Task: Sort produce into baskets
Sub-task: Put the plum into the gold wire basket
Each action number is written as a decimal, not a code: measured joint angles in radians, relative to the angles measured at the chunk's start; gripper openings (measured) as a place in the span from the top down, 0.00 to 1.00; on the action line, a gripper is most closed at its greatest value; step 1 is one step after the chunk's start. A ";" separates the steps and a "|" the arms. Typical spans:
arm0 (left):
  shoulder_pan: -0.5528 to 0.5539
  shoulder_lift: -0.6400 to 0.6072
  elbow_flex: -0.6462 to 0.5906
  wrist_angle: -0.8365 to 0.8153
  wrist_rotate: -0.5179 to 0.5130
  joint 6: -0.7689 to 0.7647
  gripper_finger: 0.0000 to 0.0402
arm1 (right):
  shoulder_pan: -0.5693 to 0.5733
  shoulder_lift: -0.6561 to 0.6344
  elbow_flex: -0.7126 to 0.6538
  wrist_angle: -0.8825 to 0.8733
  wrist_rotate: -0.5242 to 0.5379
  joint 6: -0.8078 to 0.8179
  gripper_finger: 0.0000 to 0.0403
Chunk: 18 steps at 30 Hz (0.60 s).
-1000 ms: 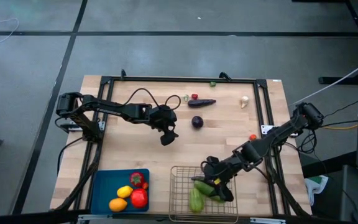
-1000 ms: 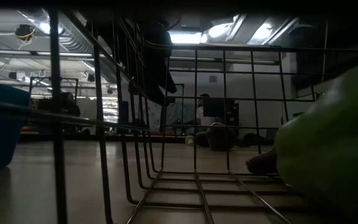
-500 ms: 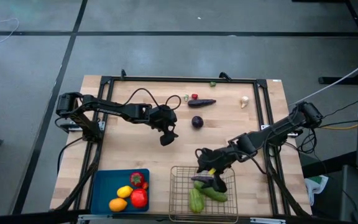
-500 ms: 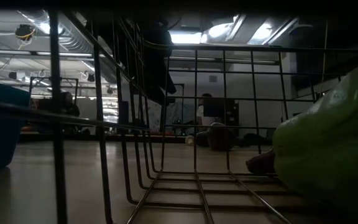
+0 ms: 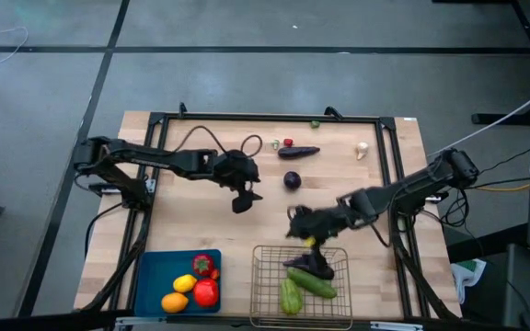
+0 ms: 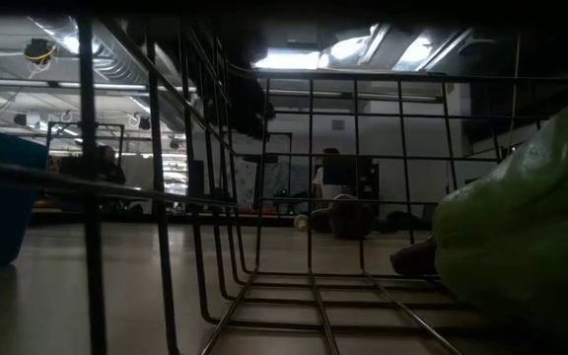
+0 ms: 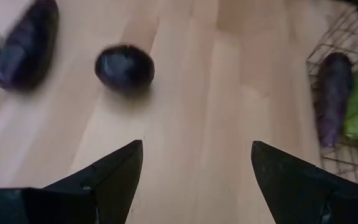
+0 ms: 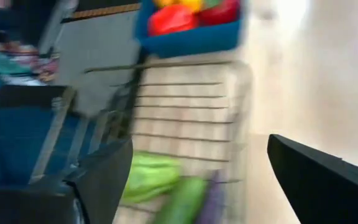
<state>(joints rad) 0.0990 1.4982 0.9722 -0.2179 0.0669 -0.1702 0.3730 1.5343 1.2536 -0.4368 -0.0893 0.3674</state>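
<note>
Lying in the wire basket (image 5: 267,276): dark purple eggplant (image 5: 307,266), green cucumber (image 5: 316,286).

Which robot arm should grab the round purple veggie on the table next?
Probably the left. The left gripper hangs open beside the round purple eggplant, which shows ahead of its fingers in its wrist view. The right gripper, open too, is by the wire basket.

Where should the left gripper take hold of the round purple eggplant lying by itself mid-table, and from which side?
Grip the round purple eggplant across its widest middle, coming straight down from above. It sits alone on bare table, clear of the long eggplant, and its near-spherical shape probably suits any finger angle. The open left gripper is already close beside it.
</note>
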 joint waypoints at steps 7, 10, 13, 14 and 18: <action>0.039 -0.200 0.001 -0.130 -0.033 0.099 0.26 | -0.173 -0.010 0.035 -0.059 0.078 -0.083 0.08; 0.073 -0.273 0.001 -0.191 -0.036 0.095 0.26 | -0.226 -0.009 0.035 -0.059 0.099 -0.089 0.08; 0.098 -0.331 0.001 -0.249 -0.036 0.095 0.26 | -0.263 -0.003 0.034 -0.061 0.100 -0.099 0.08; 0.103 -0.347 0.001 -0.271 -0.037 0.095 0.26 | -0.273 -0.002 0.034 -0.064 0.102 -0.119 0.08; 0.120 -0.394 0.001 -0.312 -0.038 0.119 0.26 | -0.304 0.008 0.034 -0.070 0.226 -0.105 0.08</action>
<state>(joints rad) 0.2192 1.1037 0.9733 -0.5297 0.0290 -0.0512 0.0687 1.5427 1.2877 -0.5064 0.1370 0.2625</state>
